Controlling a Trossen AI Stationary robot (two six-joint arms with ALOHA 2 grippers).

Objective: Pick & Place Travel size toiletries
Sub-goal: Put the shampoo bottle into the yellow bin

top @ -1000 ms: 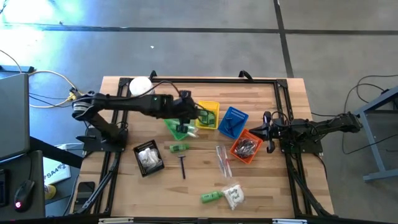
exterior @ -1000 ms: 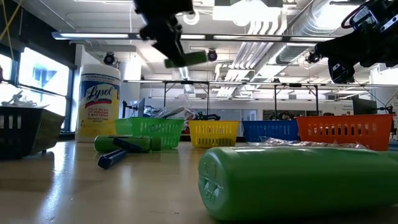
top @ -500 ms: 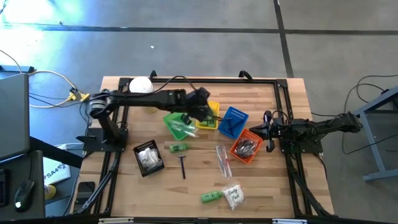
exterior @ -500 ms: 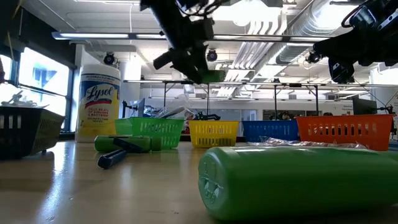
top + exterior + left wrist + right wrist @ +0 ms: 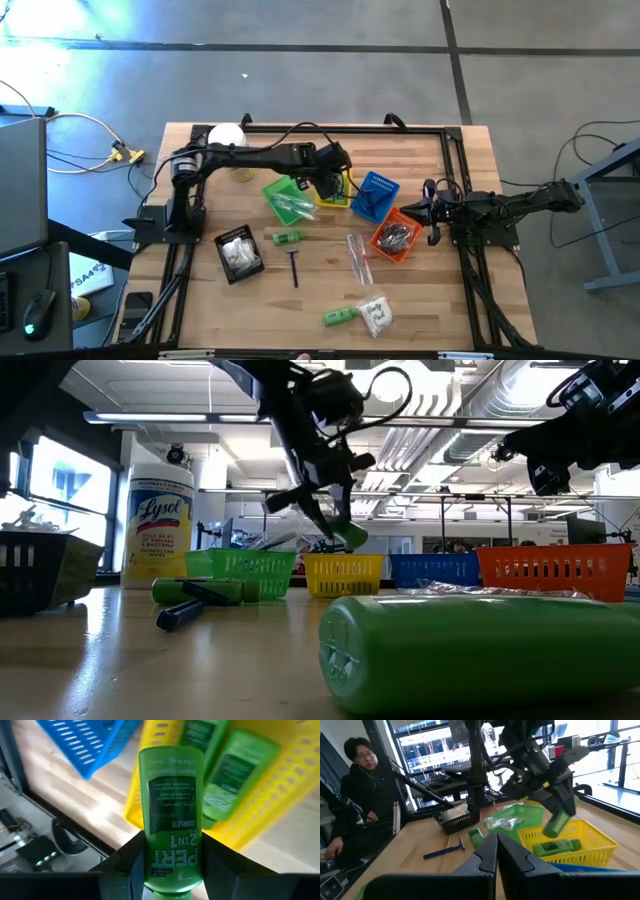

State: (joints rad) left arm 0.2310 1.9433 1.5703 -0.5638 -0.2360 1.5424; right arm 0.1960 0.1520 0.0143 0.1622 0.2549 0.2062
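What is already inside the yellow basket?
Two small green bottles lie side by side in the yellow basket. A third green bottle, held in the left gripper, hangs above and hides part of the basket floor.

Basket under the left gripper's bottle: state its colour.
Yellow basket, clearest in the right wrist view.
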